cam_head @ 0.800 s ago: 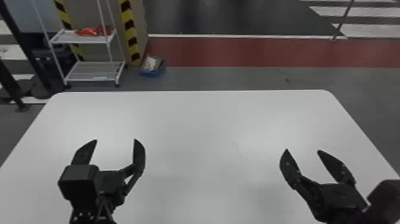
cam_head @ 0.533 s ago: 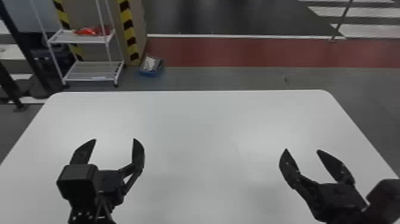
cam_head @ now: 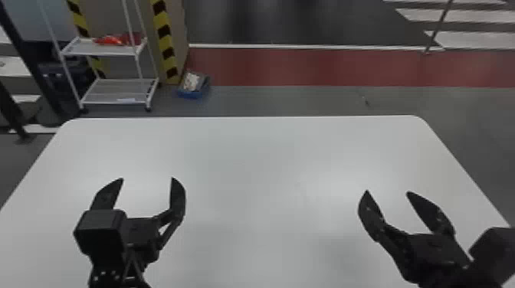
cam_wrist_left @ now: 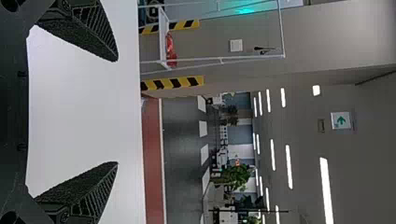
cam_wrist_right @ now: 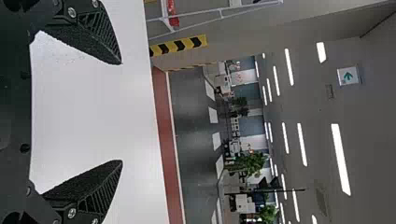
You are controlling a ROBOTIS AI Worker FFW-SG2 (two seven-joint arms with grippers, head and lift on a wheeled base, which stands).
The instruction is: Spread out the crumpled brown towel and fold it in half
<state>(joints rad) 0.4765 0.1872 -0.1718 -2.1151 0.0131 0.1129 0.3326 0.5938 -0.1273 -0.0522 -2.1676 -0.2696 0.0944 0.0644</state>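
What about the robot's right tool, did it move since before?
No, not visibly: in the head view, the right tool is in the same spot over the near part of the white table.

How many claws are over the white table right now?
2. The left claw is over the left part of the white table, the right claw over its right part; both are open.

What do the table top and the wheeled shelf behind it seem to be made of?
The table top looks like laminate or painted board, with a satin finish: it is smooth and white, with soft patches of light. The wheeled shelf is probably white-painted metal, because its posts are thin and straight, but plastic is possible.
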